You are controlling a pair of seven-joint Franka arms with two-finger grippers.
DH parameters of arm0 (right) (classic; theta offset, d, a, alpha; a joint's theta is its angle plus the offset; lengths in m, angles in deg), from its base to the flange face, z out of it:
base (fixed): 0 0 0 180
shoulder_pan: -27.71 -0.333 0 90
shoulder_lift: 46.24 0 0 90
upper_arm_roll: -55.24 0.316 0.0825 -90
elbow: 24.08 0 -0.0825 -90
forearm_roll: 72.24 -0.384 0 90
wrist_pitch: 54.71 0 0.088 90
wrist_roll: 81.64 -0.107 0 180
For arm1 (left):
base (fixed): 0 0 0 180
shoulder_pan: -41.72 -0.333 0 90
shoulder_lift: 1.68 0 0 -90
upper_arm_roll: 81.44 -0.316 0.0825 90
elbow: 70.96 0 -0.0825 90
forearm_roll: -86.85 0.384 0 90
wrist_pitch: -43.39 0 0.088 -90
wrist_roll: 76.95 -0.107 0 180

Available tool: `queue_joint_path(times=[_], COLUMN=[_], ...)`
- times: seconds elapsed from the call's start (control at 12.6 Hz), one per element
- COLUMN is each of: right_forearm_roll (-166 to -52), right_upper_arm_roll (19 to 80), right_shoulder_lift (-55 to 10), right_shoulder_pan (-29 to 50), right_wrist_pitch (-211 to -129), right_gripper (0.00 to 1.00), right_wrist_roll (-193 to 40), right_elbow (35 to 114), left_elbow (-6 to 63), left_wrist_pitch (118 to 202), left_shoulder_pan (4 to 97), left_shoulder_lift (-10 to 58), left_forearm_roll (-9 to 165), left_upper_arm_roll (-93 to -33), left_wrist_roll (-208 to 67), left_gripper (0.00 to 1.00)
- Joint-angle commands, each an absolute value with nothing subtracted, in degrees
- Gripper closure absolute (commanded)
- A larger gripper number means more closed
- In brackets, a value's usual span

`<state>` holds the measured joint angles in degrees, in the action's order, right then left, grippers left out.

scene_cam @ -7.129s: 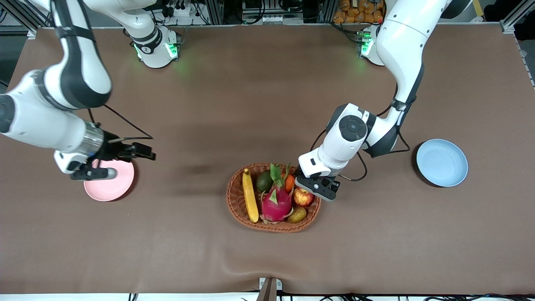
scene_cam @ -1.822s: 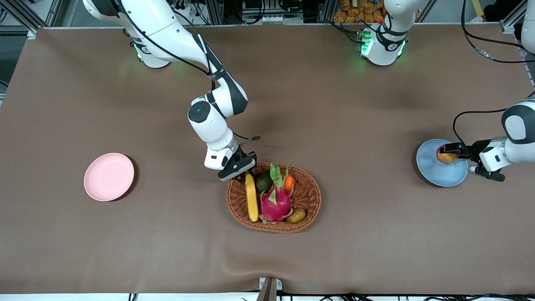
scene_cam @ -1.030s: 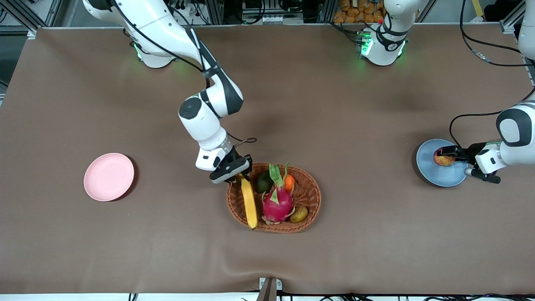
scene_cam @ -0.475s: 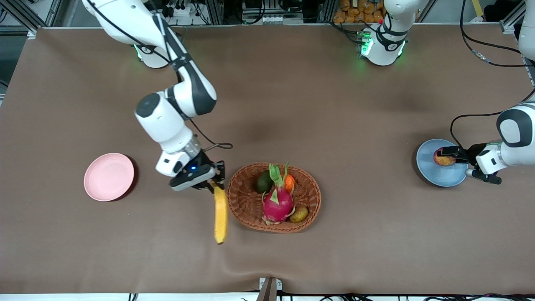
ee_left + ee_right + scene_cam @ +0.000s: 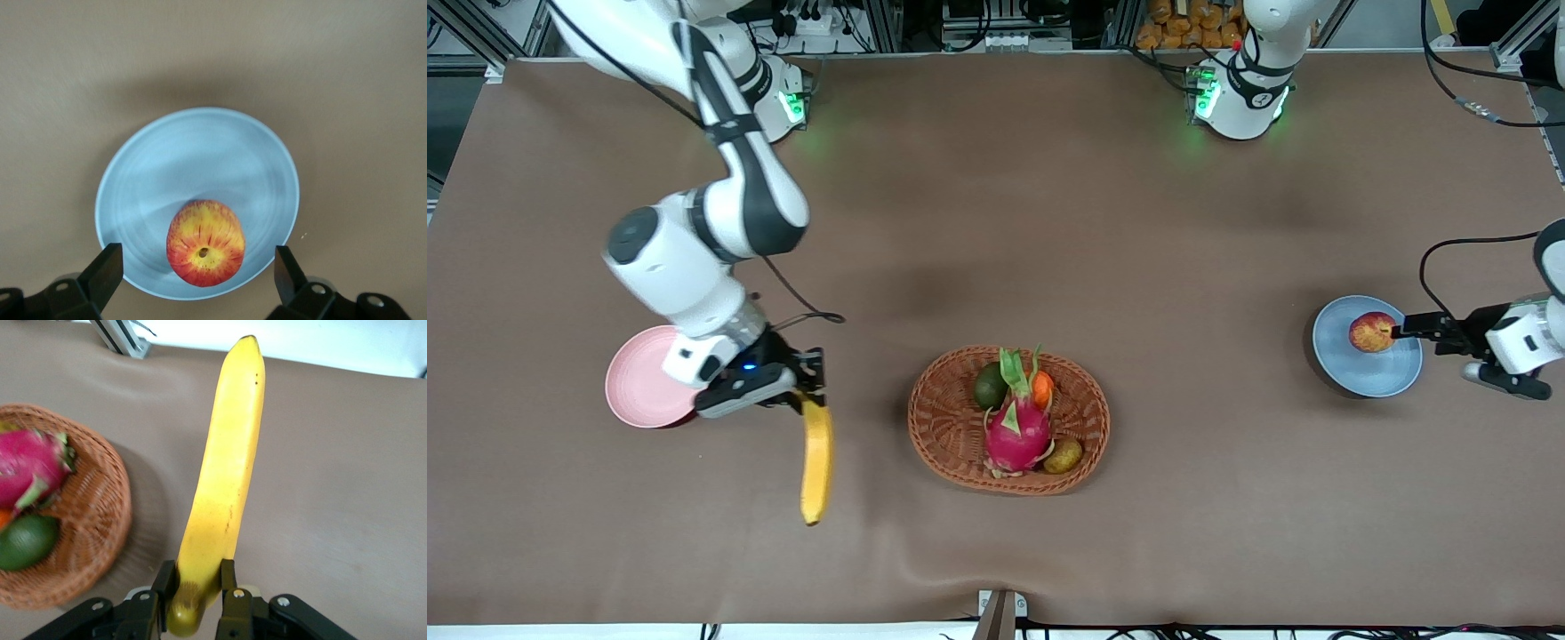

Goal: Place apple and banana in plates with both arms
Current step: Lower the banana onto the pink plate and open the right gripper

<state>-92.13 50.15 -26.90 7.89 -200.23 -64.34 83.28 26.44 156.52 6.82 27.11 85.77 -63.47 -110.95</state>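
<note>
We hold long yellow banana [image 5: 816, 458] by one end in right pincer [image 5: 805, 404], beside pale pink round plate [image 5: 640, 378] | left pincer [image 5: 193, 280] wide, red-yellow apple [image 5: 1372, 332] on light blue round plate [image 5: 1368, 373] | risk: end-grip lets banana swing, overhanging plate.

Two white arms [image 5: 694, 258] with black joint sections, round grey end caps and green-lit bases [image 5: 1232, 98]; thin black cables loop off the wrists; dark grippers [image 5: 760, 387], silver screws showing by the jaws
</note>
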Motion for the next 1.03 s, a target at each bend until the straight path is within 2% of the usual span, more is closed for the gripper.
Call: queue_joint_path(times=[0.0, 0.24, 0.48, 0.79, 0.87, 0.95], right_forearm_roll=[-92.4, -88.7, -85.4, -78.0, -78.0, -77.9], right_upper_arm_roll=[51.3, 50.8, 50.8, 50.8, 50.8, 50.8], right_shoulder_lift=[-31.9, -31.7, -31.1, -26.6, -25.8, -24.9], right_shoulder_pan=[16.3, 26.8, 32.0, 33.6, 34.8, 34.8], right_wrist_pitch=[-190.4, -178.8, -173.7, -173.3, -174.0, -174.7], right_gripper=[1.00, 1.00, 1.00, 1.00, 1.00, 1.00], right_wrist_roll=[-56.6, -52.1, -51.5, -51.8, -51.6, -51.5], right_elbow=[85.9, 85.4, 85.8, 85.4, 85.3, 85.1], left_elbow=[23.4, 22.2, 21.4, 20.4, 20.1, 20.0], left_wrist_pitch=[154.7, 154.7, 154.7, 153.3, 150.5, 148.7], left_shoulder_pan=[7.0, 7.4, 7.4, 11.0, 14.4, 19.3], left_shoulder_lift=[25.7, 24.9, 24.7, 21.8, 20.4, 17.9], left_forearm_roll=[86.8, 86.9, 87.0, 87.4, 87.3, 87.2], left_upper_arm_roll=[-62.5, -60.4, -59.1, -58.9, -60.2, -64.3], left_wrist_roll=[-111.1, -111.1, -111.2, -108.2, -105.1, -102.2], left_gripper=[0.00, 0.00, 0.00, 0.00, 0.00, 0.00])
